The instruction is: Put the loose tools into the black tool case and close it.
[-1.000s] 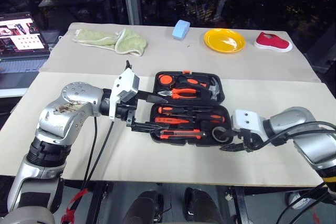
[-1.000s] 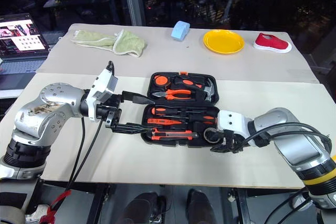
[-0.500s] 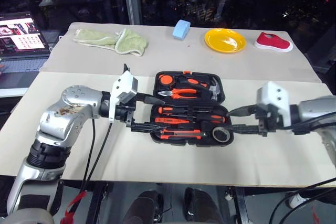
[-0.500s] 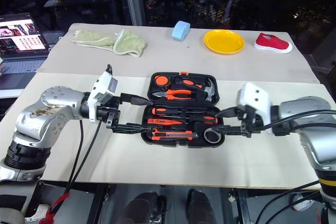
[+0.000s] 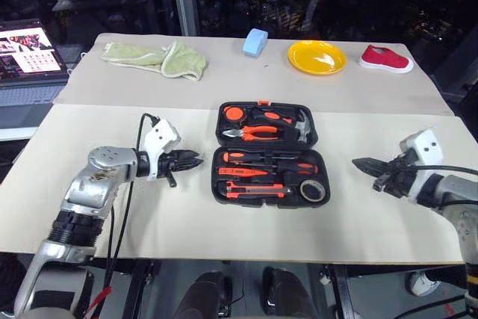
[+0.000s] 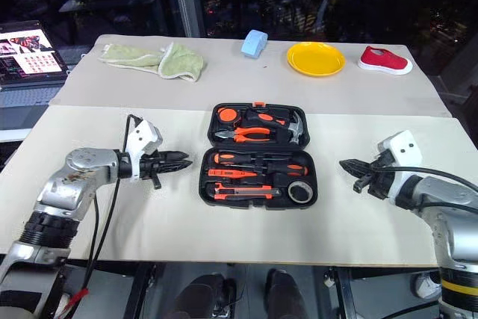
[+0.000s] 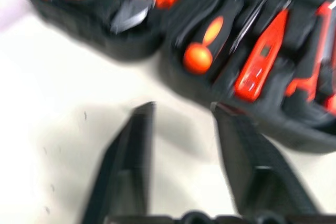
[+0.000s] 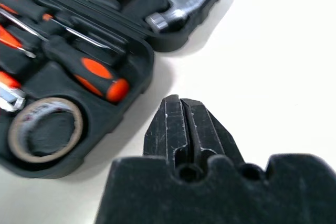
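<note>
At frame centre, black moulded-plastic hinged tool case (image 5: 269,158) lies open, tools seated; left gripper (image 5: 196,160) jaws slightly apart, right gripper (image 5: 358,162) pressed together, both empty.

Along the far edge of the beige table (image 5: 224,237) lie a crumpled green cloth (image 5: 158,57) toward the left corner, a small light-blue block (image 5: 256,41) near the middle, a yellow plate (image 5: 317,57) beside it, and a red-and-white shoe (image 5: 386,59) toward the right corner. Off the table's left edge, an open laptop (image 5: 28,61) shows a lit screen.
</note>
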Available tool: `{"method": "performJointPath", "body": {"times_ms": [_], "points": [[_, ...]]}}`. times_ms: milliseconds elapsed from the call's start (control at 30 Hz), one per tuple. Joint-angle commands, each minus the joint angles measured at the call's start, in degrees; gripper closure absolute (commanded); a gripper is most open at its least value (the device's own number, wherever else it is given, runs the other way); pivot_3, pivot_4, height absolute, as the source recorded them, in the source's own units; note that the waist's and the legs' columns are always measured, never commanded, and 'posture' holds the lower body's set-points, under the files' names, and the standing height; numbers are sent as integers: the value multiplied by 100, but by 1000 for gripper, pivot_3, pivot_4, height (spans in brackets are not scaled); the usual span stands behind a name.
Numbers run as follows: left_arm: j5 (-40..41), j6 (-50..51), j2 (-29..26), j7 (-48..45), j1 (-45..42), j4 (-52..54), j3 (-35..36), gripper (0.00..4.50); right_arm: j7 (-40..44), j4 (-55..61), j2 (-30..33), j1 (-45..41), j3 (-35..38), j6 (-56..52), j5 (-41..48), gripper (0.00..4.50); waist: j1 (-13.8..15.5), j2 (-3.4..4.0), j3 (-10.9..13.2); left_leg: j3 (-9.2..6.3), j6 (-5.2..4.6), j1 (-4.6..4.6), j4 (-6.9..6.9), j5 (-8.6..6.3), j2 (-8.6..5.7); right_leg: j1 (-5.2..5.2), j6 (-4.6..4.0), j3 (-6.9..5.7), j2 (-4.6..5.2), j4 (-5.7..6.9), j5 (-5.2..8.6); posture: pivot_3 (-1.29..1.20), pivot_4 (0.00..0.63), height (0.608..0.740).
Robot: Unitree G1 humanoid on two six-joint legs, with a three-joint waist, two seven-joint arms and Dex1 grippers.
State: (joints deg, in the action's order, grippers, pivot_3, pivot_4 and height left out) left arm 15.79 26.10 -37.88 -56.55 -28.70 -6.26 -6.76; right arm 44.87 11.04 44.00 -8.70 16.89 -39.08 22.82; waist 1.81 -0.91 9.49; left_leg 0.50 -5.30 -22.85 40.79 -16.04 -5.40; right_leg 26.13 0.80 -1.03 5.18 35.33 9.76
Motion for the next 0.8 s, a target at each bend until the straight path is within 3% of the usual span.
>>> {"method": "performJointPath", "body": {"times_ms": [33, 533, 800], "points": [[-244, -256, 105, 85, -86, 5, -132, 4465, -186, -207, -3, -279, -208, 297, -241, 4500, 0, 0, 0, 0, 0, 0, 0, 0, 0, 0, 0, 0, 0, 0, 0, 0, 150, 732], [-319, -194, 484, -77, -241, 28, -303, 4465, 136, -632, -142, -783, -1333, 725, -604, 4500, -43, 0, 0, -1, -10, -2, 0, 1, -1, 2, 2, 0, 1, 0, -1, 0, 150, 732], [-218, -261, 362, -603, -12, 331, -399, 4465, 484, 11, 61, -185, -1358, 940, -568, 4500, -50, 1, 0, -4, -14, -2, -3, 1, -1, 5, 2, -2, -1, 0, -1, 0, 150, 732]]}}
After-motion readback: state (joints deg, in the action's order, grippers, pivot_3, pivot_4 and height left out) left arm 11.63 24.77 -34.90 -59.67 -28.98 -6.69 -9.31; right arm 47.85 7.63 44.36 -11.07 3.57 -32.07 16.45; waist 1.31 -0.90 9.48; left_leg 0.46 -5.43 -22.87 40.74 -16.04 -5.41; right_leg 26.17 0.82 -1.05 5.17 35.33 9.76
